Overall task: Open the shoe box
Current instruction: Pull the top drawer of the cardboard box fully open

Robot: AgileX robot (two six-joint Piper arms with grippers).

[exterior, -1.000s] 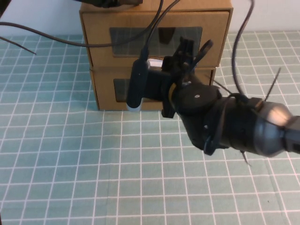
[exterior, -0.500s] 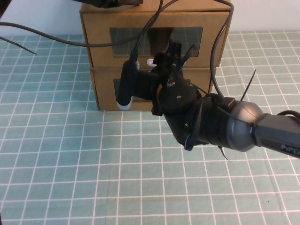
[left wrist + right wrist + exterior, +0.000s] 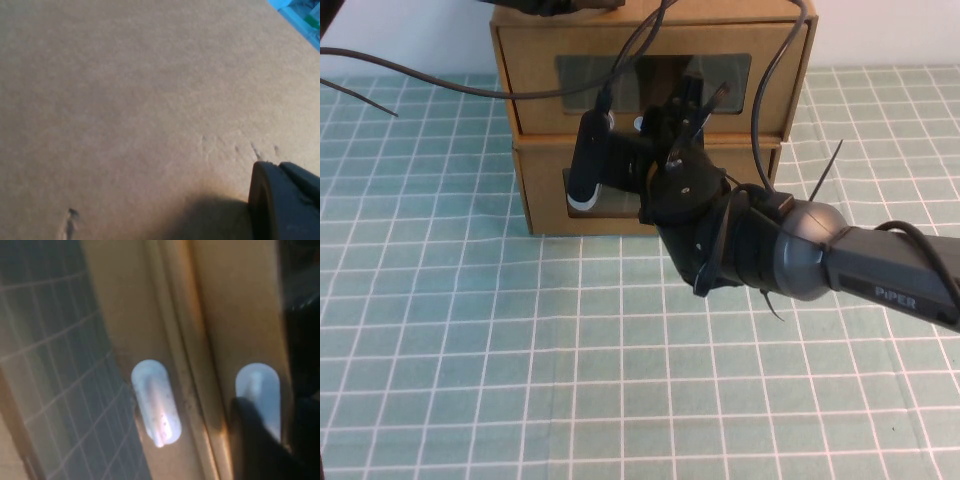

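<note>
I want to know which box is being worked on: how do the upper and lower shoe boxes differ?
The upper shoe box has the left gripper at its top; the lower shoe box carries the upper one. The right gripper is at the upper shoe box's front, its arm hiding much of the lower shoe box's front. Both are brown cardboard with dark front windows.
</note>
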